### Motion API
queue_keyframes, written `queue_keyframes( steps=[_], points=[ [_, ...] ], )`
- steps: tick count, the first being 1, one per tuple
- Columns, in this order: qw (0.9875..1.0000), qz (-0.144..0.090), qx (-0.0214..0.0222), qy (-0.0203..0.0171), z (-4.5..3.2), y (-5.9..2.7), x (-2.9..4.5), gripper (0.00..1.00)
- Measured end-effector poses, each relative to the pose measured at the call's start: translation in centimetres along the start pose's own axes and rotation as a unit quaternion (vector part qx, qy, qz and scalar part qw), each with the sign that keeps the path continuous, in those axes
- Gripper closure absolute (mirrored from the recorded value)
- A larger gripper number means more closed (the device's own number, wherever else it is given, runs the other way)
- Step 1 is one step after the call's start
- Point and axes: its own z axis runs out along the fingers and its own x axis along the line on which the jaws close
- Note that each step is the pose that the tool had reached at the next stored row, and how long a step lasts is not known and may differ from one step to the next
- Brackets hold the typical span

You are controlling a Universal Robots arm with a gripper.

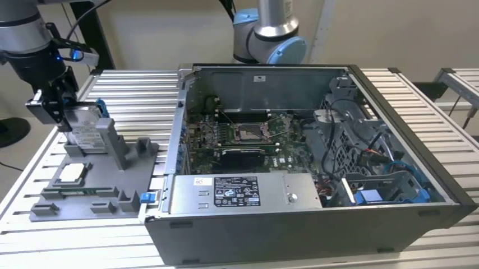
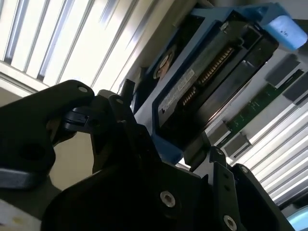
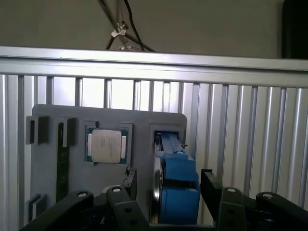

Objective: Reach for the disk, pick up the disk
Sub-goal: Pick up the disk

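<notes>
**While jaws straddle it, the drive awaits a square grip**

Because the gripper (image 3: 168,182) stands spread, with fingers (image 3: 131,182) either side of the disk (image 3: 179,179) and neither clearly touching, nothing is held yet. That hard drive sits on edge in a slot of the grey fixture (image 3: 142,122), beside a processor chip (image 3: 106,146). It is probably rigid, dense and shock-sensitive. Its faces look slick, so clamp squarely across them.

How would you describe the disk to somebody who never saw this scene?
At the exterior view's left of the open computer case, a grey fixture tray lies on the slatted table. The disk stands on edge in one of its slots; unlike the flat square chip nearby, it is upright with blue rails.
</notes>
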Motion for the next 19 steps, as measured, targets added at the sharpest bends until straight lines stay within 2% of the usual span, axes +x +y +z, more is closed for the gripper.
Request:
queue_keyframes(
  steps=[7, 13, 19],
  points=[
    [1.0, 0.0, 0.0, -0.0003, 0.83, -0.02, -0.3, 0.0],
    [1.0, 0.0, 0.0, -0.0021, 1.06, -0.01, -0.43, 0.0],
    [1.0, 0.0, -0.0008, -0.0023, 1.28, 0.04, -0.46, 0.0]
  ],
)
